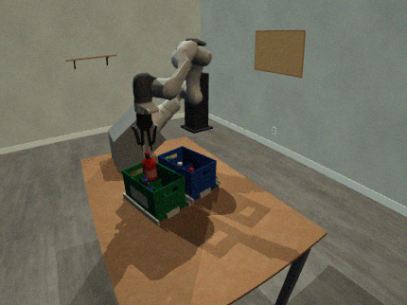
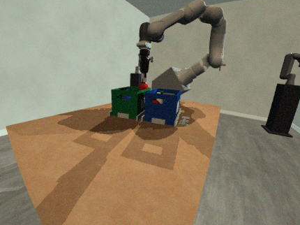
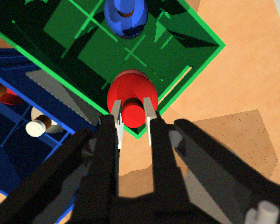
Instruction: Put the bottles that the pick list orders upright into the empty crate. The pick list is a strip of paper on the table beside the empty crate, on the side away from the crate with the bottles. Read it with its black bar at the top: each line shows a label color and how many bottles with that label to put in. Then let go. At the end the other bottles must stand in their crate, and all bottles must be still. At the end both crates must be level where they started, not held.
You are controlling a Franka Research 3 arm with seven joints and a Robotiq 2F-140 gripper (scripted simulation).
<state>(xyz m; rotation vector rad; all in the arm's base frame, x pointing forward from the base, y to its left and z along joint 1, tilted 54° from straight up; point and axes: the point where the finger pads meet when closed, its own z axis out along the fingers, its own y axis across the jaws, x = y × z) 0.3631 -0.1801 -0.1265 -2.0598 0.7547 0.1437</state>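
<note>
My gripper (image 1: pixel 147 150) (image 2: pixel 144 79) (image 3: pixel 133 109) is shut on the neck of a red bottle (image 1: pixel 150 163) (image 2: pixel 144 86) (image 3: pixel 131 86). The bottle hangs upright, its upper part above the rim of the green crate (image 1: pixel 168 206) (image 2: pixel 122 107) (image 3: pixel 223 45), near one corner. A blue bottle (image 1: pixel 145 181) (image 3: pixel 125 19) stands in the green crate. The blue crate (image 1: pixel 201 183) (image 2: pixel 157 111) (image 3: pixel 10 65) holds a white-capped bottle (image 1: pixel 180 164) (image 3: pixel 36 128), a red-capped bottle (image 1: pixel 191 170) and something green (image 1: pixel 169 158). The pick list (image 2: pixel 185 120) lies beside the blue crate, too blurred to read.
The two crates stand side by side on the wooden table (image 1: pixel 161 282) (image 2: pixel 122 194), with a narrow gap between them. Their raised walls lie under and beside my fingers. A dark block (image 2: pixel 135 80) shows behind the green crate.
</note>
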